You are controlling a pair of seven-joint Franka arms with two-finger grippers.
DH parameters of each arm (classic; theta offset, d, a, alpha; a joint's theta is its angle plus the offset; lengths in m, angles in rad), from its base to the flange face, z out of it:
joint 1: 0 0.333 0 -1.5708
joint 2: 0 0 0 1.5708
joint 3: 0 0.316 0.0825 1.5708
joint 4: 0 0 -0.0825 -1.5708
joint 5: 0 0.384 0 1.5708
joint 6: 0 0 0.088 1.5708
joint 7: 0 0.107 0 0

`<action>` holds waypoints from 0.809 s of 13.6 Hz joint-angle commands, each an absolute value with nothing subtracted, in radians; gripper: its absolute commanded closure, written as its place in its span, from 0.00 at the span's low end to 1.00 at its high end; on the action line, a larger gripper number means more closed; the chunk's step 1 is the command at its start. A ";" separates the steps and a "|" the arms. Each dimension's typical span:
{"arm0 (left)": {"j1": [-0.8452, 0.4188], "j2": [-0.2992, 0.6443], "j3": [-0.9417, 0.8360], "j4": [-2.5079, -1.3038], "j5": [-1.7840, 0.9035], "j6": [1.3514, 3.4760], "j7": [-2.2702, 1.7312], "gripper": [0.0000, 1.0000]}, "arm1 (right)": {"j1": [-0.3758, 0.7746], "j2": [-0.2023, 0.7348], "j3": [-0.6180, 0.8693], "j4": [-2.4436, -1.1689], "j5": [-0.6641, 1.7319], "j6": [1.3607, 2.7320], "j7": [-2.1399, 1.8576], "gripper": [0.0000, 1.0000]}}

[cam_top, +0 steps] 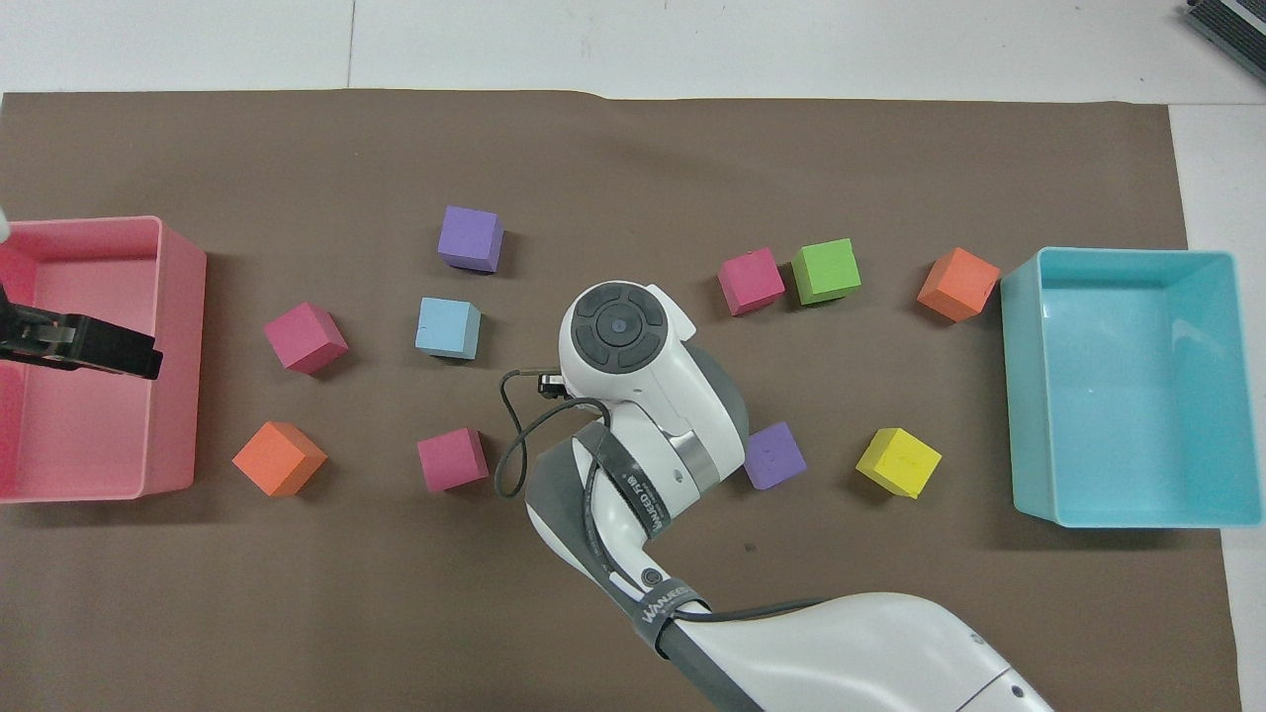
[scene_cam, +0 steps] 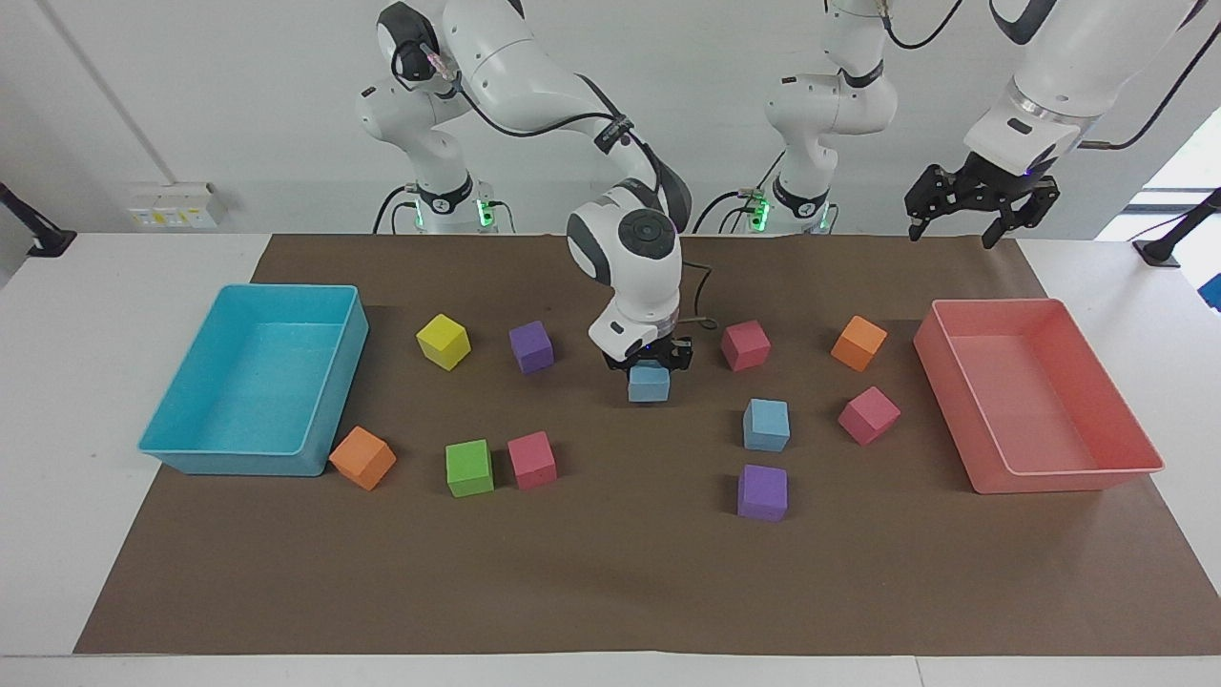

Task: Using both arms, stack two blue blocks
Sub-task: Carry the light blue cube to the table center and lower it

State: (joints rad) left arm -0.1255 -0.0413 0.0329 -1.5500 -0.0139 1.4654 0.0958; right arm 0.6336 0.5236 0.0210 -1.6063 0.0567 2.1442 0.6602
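A brown mat (scene_cam: pixel 610 572) covers a white table (scene_cam: pixel 57 429) with 2 white robot arms at one long edge. Reading the facing view from its left edge to its right:

A cyan tray (scene_cam: pixel 250 456) sits at the right arm's end of the table, with an orange cube (scene_cam: pixel 362 458) touching its corner. Next come a yellow cube (scene_cam: pixel 444 341), then a green cube (scene_cam: pixel 469 468) and a pink cube (scene_cam: pixel 531 460) side by side, farther from the robots. A purple cube (scene_cam: pixel 531 345) lies level with the yellow one.

Near the middle, the right arm reaches down over the mat. Its right pincer (scene_cam: pixel 650 363) is clamped on 1 blue block (scene_cam: pixel 649 384), gripping the block's upper part. Whether this block rests on the mat or hangs just above it cannot be told.

The second blue block (scene_cam: pixel 767 425) rests on the mat, toward the left arm's end and a little farther from the robots than the held one. A second purple cube (scene_cam: pixel 763 492) lies just beside it, farther out. A second pink cube (scene_cam: pixel 745 344), a third pink cube (scene_cam: pixel 869 415) and a second orange cube (scene_cam: pixel 858 343) follow.

A pink tray (scene_cam: pixel 1049 472) sits at the left arm's end. The left pincer (scene_cam: pixel 959 232) waits raised over that tray's nearer edge, fingers spread apart, holding nothing.
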 commanded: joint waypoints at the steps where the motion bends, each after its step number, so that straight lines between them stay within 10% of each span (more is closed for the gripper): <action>1: -0.112 -0.052 0.026 -1.548 -0.015 1.456 0.101 0.00 | 0.637 0.541 0.021 -1.591 0.032 2.178 0.672 1.00; 11: -0.112 -0.052 0.026 -1.548 -0.015 1.456 0.101 0.00 | 0.634 0.546 0.021 -1.657 0.034 2.212 0.664 1.00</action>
